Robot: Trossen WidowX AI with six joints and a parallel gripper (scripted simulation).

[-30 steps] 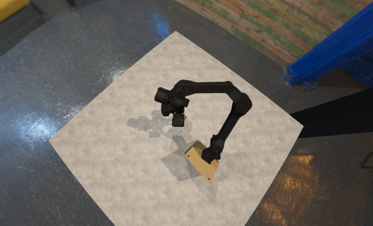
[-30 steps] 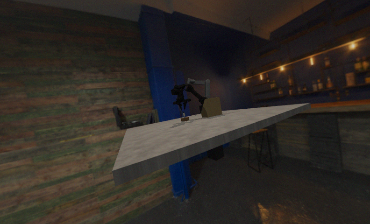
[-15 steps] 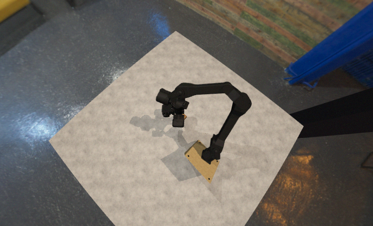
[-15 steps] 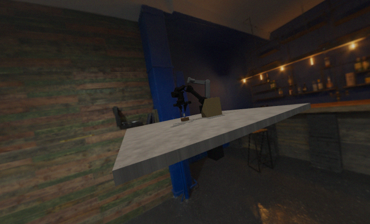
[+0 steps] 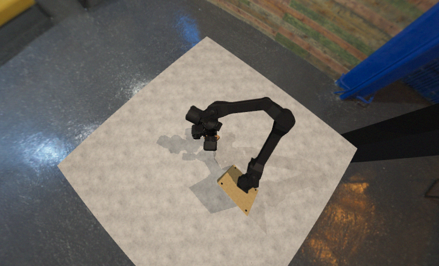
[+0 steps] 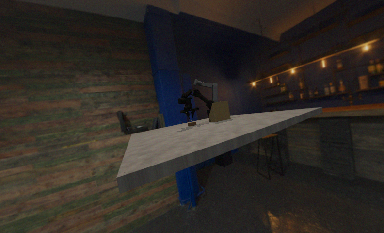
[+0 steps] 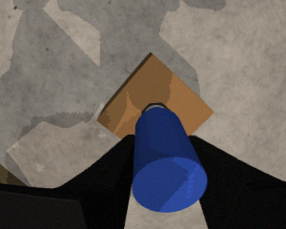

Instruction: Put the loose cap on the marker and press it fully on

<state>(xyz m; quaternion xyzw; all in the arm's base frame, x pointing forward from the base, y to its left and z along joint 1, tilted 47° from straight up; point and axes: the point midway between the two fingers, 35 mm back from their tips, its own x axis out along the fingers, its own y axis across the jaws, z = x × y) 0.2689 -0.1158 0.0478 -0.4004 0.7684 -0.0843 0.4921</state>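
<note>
My gripper [image 6: 190, 116] [image 7: 160, 142] is shut on the blue cap [image 7: 168, 159] and holds it upright above the small orange-brown holder block [image 5: 218, 137] [image 6: 191, 124] [image 7: 191, 107]. In the wrist view the cap's far end overlaps the middle of the block. Just past that end a thin grey and dark sliver of the marker [image 7: 155, 106] shows; the cap hides the rest of it. I cannot tell whether the cap's mouth is around the marker's tip or only above it. In the top view the arm covers the cap and marker.
The arm's tan wedge-shaped base mount [image 5: 236, 192] [image 6: 220, 111] stands on the pale table [image 5: 142, 184] [image 6: 170, 150], under the arm's base. A corner of the mount also shows at the lower left of the wrist view. The arm's shadow falls around the holder block.
</note>
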